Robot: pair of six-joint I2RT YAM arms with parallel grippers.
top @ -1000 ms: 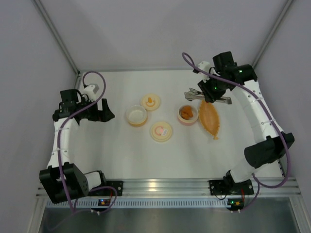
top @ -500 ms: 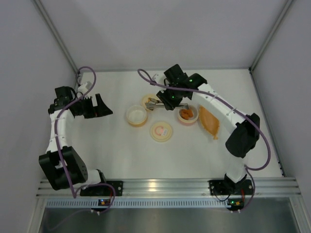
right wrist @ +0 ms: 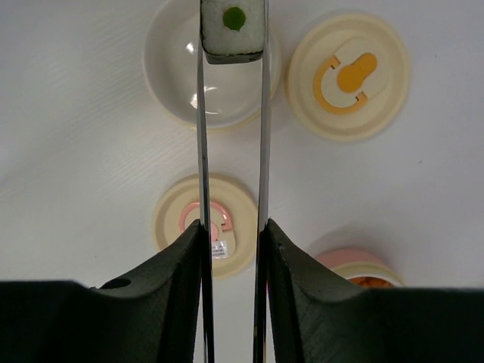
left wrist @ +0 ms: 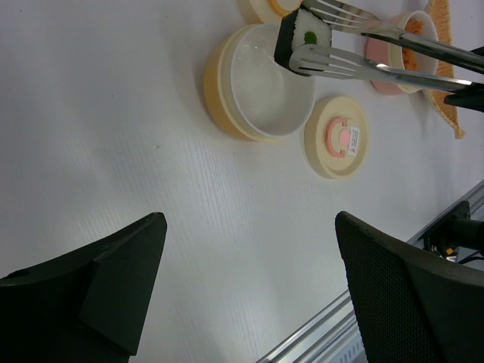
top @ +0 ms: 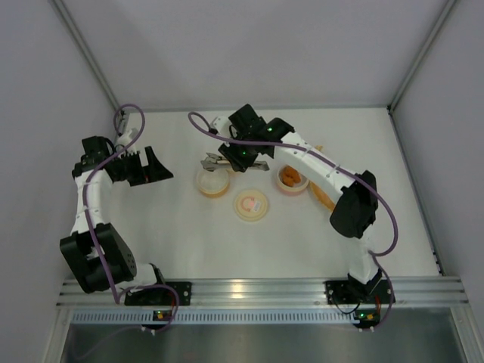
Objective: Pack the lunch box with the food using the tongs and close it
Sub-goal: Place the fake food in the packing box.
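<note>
Surface: white table (top: 174, 234) boxed in by grey walls, seen from above.
Right gripper (right wrist: 232, 234): clamped on the middle of the tongs (right wrist: 202, 136) you were working with.
Tongs: long axis ran 3-to-9 o'clock in the top view, tips at 9 o'clock, pinching a rice roll piece (right wrist: 233, 26).
Rice roll piece: white, dark wrap, green centre; held in the air over the orange-walled bowl (left wrist: 214, 87), nearer its rim than its middle.
Lunch box (top: 280, 185): pink-rimmed, orange-brown chunks inside; at 4 o'clock from your right gripper, behind the tips.
Pink-marked lid (top: 250, 204): flat at 8 o'clock of the lunch box, just beside it.
Orange-marked lid (right wrist: 347, 77): flat beside the bowl.
Orange bag (top: 323, 198): at 4 o'clock of the lunch box, mostly under the right arm.
Left gripper (top: 159, 168): jaws spread wide, empty, at 9 o'clock of the bowl, well apart.
Judgement: with the bowl under the tips, your right arm was far nearer; probably a small centring and lowering remained.
</note>
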